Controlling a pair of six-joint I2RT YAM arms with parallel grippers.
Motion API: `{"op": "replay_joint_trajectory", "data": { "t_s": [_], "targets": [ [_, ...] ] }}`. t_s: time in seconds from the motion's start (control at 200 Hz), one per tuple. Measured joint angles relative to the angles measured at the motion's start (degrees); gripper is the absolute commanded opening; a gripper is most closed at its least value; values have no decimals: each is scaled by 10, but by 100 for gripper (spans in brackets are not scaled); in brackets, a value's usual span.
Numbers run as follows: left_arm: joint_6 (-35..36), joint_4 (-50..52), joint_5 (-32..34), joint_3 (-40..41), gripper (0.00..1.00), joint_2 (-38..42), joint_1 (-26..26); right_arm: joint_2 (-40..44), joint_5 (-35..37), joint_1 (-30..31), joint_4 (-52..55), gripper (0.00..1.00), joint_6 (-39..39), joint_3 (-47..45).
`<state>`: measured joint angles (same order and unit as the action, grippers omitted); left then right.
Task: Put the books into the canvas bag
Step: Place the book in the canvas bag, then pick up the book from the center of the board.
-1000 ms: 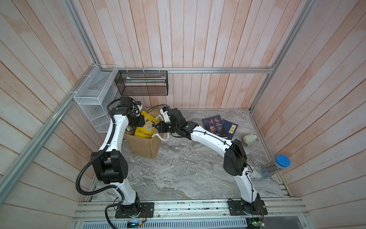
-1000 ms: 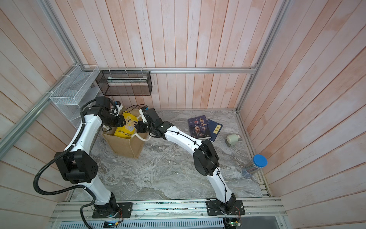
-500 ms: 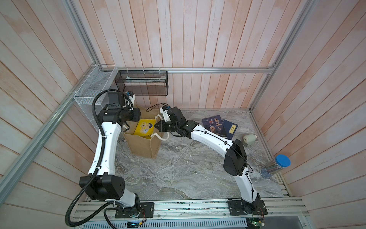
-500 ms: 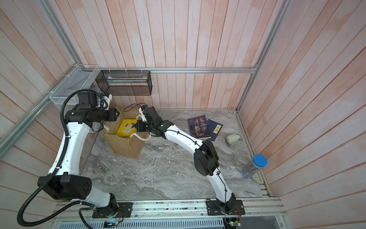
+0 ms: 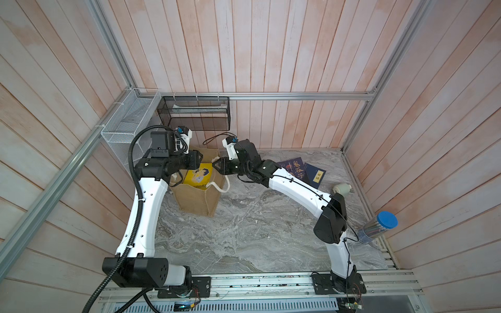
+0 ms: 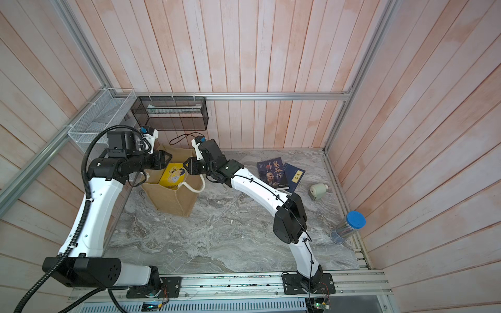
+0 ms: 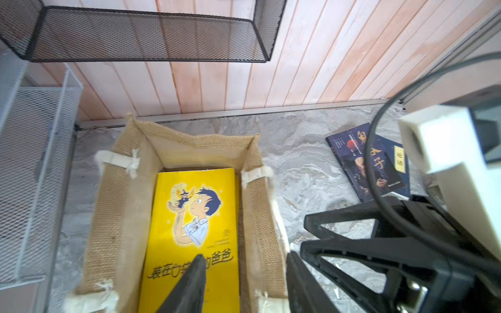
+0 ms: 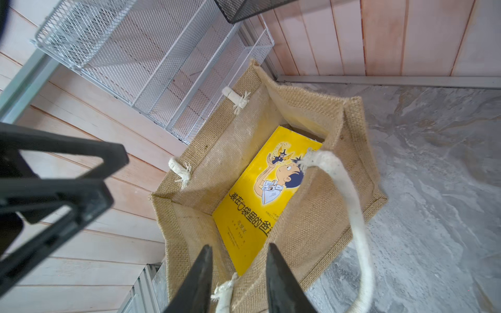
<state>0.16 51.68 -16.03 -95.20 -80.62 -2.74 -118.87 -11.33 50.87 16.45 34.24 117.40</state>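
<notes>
The canvas bag [image 5: 198, 200] stands open at the back left of the marble surface [image 5: 244, 238], with a yellow cartoon book [image 7: 193, 216] lying inside it. Both arms reach over its mouth. The left jaws are spread and empty above the book. The right jaws are also spread, holding nothing, at the bag's rim beside a white rope handle [image 8: 352, 216]. A dark portrait book [image 5: 294, 170] overlaps a navy book [image 5: 315, 176] on the surface, well apart from the bag.
</notes>
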Motion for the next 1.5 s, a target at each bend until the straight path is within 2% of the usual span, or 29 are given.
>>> {"op": "replay_joint_trajectory", "data": {
  "t_s": [0.23,0.445,0.635,0.925,1.065,1.245,1.5],
  "targets": [
    [-52,-40,-5,31,50,7,-84,92,15,-31,-15,39,-4,-108],
    [-100,-101,2,70,50,10,-164,181,25,-90,-47,41,-4,-245],
    [-134,-155,21,103,50,-4,-240,249,27,-158,-68,43,-4,-371],
    [-176,-236,44,117,50,-101,-336,333,26,-306,-90,45,-22,-541],
    [-203,-289,44,138,50,-145,-364,342,25,-378,-94,48,-39,-588],
    [-245,-348,30,147,50,-212,-376,337,28,-433,-98,52,-60,-614],
    [-297,-416,17,146,49,-276,-378,240,27,-483,-116,55,-84,-603]
  ]
}}
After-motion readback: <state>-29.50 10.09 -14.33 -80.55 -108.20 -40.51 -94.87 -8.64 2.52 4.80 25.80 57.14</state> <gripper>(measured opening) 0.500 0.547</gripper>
